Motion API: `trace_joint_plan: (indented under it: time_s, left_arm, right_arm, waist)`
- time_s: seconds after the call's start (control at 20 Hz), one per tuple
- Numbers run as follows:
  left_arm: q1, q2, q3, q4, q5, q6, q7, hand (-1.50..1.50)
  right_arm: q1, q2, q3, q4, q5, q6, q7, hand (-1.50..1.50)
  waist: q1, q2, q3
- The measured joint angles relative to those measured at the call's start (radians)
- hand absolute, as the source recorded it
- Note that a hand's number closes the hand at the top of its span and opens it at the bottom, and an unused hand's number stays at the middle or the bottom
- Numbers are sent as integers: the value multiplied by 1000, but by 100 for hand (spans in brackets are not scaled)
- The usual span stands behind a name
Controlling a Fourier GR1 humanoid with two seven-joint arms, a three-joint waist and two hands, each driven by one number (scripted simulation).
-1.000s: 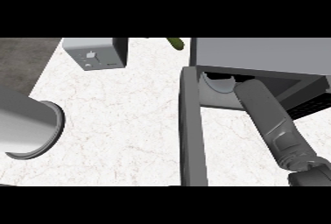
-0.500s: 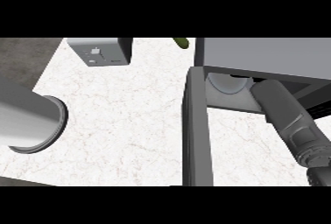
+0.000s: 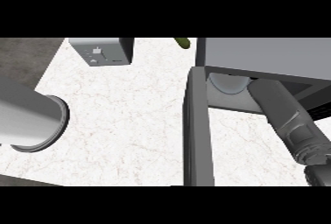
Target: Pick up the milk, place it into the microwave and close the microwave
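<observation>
The microwave (image 3: 265,54) stands at the upper right, its dark door (image 3: 197,131) swung open and seen edge-on, running down the middle of the view. My right forearm (image 3: 287,118) reaches up into the open cavity, and the microwave's roof hides the hand. A pale round shape (image 3: 226,83) shows inside the cavity beside the forearm; I cannot tell what it is. No milk carton shows anywhere. A thick grey cylinder lies at the left edge.
A grey toaster (image 3: 100,51) stands at the back of the white marble counter (image 3: 129,118). A green vegetable tip (image 3: 184,42) pokes in at the top edge. The counter's left edge meets dark floor.
My right forearm has pushed further up and right into the microwave. The grey cylinder at the left has only shifted with the view.
</observation>
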Motion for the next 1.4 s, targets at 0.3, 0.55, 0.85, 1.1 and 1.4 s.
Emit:
trace_joint_plan:
  time_s: [0.3,0.55,0.85,1.1,1.4]
  left_arm:
    - [-8,5,-34,27,-16,-42,-8,-150]
    - [-16,3,-76,38,-16,-77,-7,-150]
    - [-25,-19,-138,32,-40,-105,-6,-150]
    - [-27,-46,-188,8,-54,-105,10,-150]
    - [-38,-74,-268,-13,-74,-94,47,150]
  right_arm:
    - [-3,20,-25,-12,-28,99,-69,-150]
    - [-8,37,-73,-18,-81,214,-112,-150]
    - [11,58,-144,-31,-159,353,-182,-150]
    - [50,64,-196,-36,-217,471,-245,-150]
    - [113,89,-243,-35,-277,616,-302,-150]
  waist:
    - [-7,-3,2]
    - [-21,-7,2]
    - [-46,-20,0]
    - [-66,-33,-2]
    - [-92,-46,-3]
